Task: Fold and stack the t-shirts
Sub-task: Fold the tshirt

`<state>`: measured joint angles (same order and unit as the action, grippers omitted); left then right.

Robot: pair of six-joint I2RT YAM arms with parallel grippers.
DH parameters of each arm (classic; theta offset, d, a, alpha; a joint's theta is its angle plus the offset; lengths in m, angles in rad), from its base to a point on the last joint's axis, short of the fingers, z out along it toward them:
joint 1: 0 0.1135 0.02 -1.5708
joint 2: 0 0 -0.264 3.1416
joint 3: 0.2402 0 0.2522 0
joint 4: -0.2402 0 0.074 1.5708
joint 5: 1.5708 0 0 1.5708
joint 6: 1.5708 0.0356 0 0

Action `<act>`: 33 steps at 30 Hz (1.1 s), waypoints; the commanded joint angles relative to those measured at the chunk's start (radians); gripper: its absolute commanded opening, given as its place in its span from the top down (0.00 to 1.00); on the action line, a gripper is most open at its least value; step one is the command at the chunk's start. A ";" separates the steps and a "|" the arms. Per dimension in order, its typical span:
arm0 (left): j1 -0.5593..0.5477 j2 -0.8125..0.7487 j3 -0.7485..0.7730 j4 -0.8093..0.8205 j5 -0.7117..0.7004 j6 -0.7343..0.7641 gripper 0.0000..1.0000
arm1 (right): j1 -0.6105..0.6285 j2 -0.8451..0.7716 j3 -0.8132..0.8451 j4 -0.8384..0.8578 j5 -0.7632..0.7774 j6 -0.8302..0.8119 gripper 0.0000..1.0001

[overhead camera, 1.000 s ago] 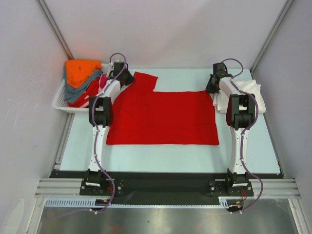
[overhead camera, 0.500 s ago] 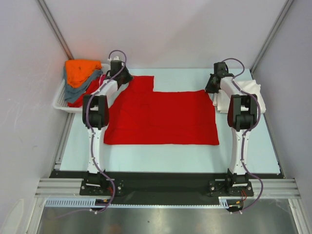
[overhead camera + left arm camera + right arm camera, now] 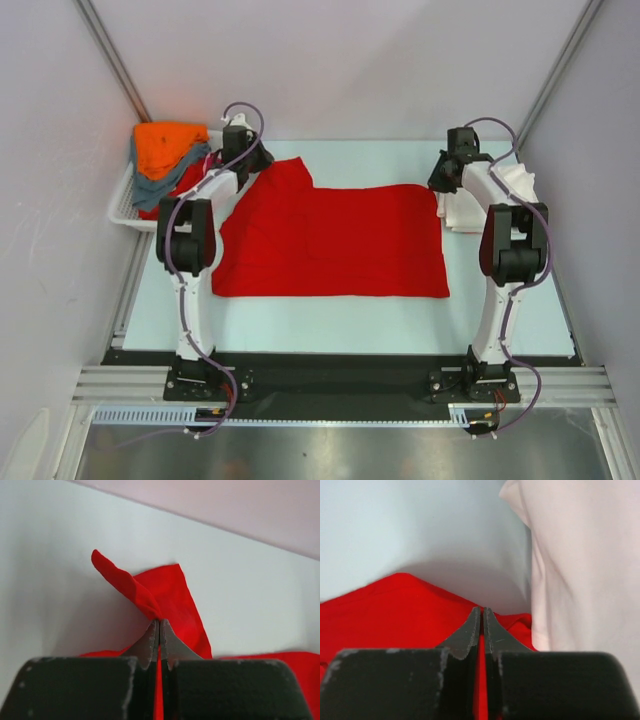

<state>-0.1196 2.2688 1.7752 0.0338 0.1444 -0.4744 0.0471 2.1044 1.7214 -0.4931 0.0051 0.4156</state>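
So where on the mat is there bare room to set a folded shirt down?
Free: the strip between the red shirt and the mat's near edge, and the far strip beyond it between the grippers. Crowded: the basket of shirts at far left, the cream shirt at far right.

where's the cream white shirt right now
In the top view the cream-white shirt lies at the table's far right, beside the red shirt and partly under the right arm; the right gripper is beside it.

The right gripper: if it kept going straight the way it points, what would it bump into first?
Judging by the right wrist view, the right gripper, shut on the red t-shirt, points at bare table; the cream-white t-shirt lies just beside that line. Depth is unclear.
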 commanded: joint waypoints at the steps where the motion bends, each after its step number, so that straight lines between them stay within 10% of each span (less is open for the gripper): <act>1: -0.008 -0.133 -0.089 0.106 0.023 0.040 1.00 | -0.009 -0.089 -0.034 0.031 0.022 0.011 1.00; 33: -0.054 -0.764 -0.827 0.321 -0.187 0.160 1.00 | -0.023 -0.400 -0.402 0.102 0.058 0.049 1.00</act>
<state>-0.1520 1.5944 0.9997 0.2840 0.0105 -0.3378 0.0322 1.7786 1.3556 -0.4267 0.0353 0.4446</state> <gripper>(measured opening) 0.007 0.042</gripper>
